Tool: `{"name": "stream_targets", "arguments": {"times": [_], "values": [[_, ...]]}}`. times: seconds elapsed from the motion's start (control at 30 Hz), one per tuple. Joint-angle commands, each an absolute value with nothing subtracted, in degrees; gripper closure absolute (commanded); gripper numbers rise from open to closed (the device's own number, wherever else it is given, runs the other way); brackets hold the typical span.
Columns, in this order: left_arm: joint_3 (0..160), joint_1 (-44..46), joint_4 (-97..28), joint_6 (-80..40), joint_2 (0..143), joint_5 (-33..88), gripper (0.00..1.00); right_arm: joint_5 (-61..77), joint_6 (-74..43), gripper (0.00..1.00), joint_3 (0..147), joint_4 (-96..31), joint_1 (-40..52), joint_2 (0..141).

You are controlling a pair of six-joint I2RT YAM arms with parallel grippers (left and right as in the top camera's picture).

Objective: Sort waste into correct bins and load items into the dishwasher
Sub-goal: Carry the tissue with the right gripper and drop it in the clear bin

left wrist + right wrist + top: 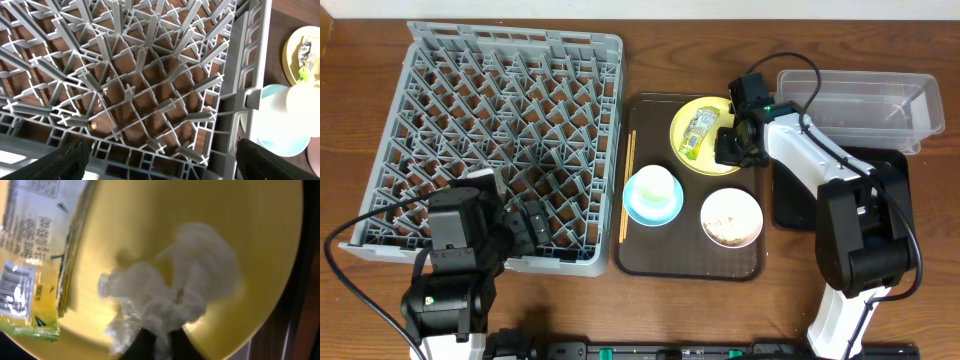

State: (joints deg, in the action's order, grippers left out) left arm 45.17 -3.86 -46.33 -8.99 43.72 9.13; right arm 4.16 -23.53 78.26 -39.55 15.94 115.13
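1. A crumpled yellow-green printed wrapper (pixel 698 133) lies on the round yellow plate (pixel 706 166). Its long axis slants from far-right to near-left.
2. The right pincer (pixel 730 148) is narrow and pinches a white crumpled wad (pixel 165 295) beside the wrapper.
3. The left pincer (pixel 160 150) is spread wide over the large grey plastic dish rack (pixel 490 100).

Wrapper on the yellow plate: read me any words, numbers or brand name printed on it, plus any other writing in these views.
Wrapper on the yellow plate, right wrist view: dark printed lines and a white panel of small print, all too blurred to read.
Same wrapper, overhead view: the print is too small to read.
Grey dish rack: no writing visible.
No text can be quoted from these pictures.
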Motion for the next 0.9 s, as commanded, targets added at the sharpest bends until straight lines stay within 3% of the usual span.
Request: {"name": "stream_targets", "arguments": {"times": [0.0, 0.4, 0.73, 0.8, 0.83, 0.87], "values": [[46.41, -3.73, -46.5, -9.23, 43.72, 9.89, 0.06, 4.08, -23.49, 0.99, 79.88, -40.88, 16.01, 111.28], [46.41, -3.73, -46.5, -9.23, 43.72, 9.87, 0.06, -7.31, -19.51, 0.99, 81.49, -35.53, 8.64, 94.19], [46.41, -3.73, -46.61, -9.23, 43.72, 9.87, 0.06, -8.54, -21.19, 0.99, 81.41, -33.01, -2.55, 98.26], [46.41, -3.73, -46.72, -9.23, 43.72, 9.87, 0.06, -7.03, -21.17, 0.93, 81.41, -32.95, -3.77, 99.77], [46.41, -3.73, -46.72, -9.23, 43.72, 9.87, 0.06, -6.0, -21.17, 0.84, 81.41, -32.99, -4.34, 100.51], [46.41, -3.73, -46.7, -9.23, 43.72, 9.87, 0.06, -5.34, -21.17, 0.69, 81.41, -32.99, -4.62, 100.71]]}}
